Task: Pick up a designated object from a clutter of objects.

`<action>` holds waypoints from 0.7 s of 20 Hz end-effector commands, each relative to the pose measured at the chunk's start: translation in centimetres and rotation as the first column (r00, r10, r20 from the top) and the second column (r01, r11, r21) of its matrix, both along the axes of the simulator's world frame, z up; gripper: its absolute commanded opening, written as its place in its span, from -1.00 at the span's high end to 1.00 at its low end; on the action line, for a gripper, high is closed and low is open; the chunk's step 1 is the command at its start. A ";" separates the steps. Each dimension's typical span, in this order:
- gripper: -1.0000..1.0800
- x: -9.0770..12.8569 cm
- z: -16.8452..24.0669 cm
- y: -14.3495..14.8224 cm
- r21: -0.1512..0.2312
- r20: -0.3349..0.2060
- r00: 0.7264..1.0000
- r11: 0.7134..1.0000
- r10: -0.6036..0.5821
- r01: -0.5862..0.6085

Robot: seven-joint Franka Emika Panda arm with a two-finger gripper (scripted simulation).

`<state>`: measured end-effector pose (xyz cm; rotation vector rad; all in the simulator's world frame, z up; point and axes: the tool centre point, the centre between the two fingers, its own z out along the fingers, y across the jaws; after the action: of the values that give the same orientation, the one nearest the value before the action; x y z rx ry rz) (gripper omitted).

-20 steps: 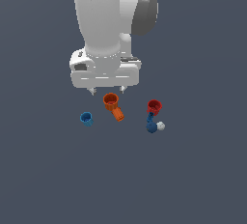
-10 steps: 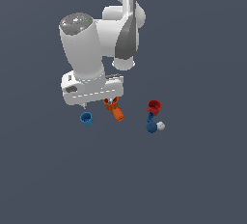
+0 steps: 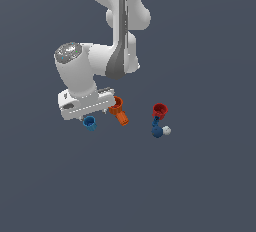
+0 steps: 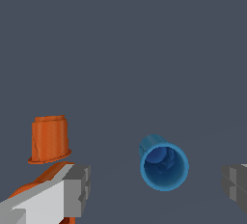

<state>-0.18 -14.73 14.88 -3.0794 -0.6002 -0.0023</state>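
The small bright-blue cup (image 3: 89, 123) stands at the exterior view's left end of the clutter. My gripper (image 3: 94, 115) hangs just above it, open and empty. In the wrist view the blue cup (image 4: 163, 166) shows its hollow mouth between my two grey fingers (image 4: 77, 189), apart from both. The orange cup with a stubby handle (image 3: 118, 107) sits close beside my hand. It also shows in the wrist view (image 4: 48, 138), partly behind one finger.
A red cup (image 3: 160, 110), a dark-blue ball-ended piece (image 3: 157, 130) and a small white ball (image 3: 167, 131) lie together toward the exterior view's right. All rest on a plain dark grey floor (image 3: 200, 186).
My hand has swung toward the exterior view's left, from over the orange cup to over the blue cup, and come lower. The objects have not moved.
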 end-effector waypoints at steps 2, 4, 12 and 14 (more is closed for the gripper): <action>-0.92 -0.6 -2.1 -1.4 -0.001 0.001 0.999 0.999 0.046 -0.046; -0.92 -0.9 -3.0 -2.1 -0.001 0.001 0.998 0.998 0.067 -0.067; -0.92 -1.9 -5.4 -3.8 -0.004 0.000 0.993 0.993 0.121 -0.121; -0.92 -2.1 -5.7 -4.0 -0.004 -0.001 0.992 0.992 0.127 -0.127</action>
<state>-2.17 -18.56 9.41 -3.0409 -0.7855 0.0007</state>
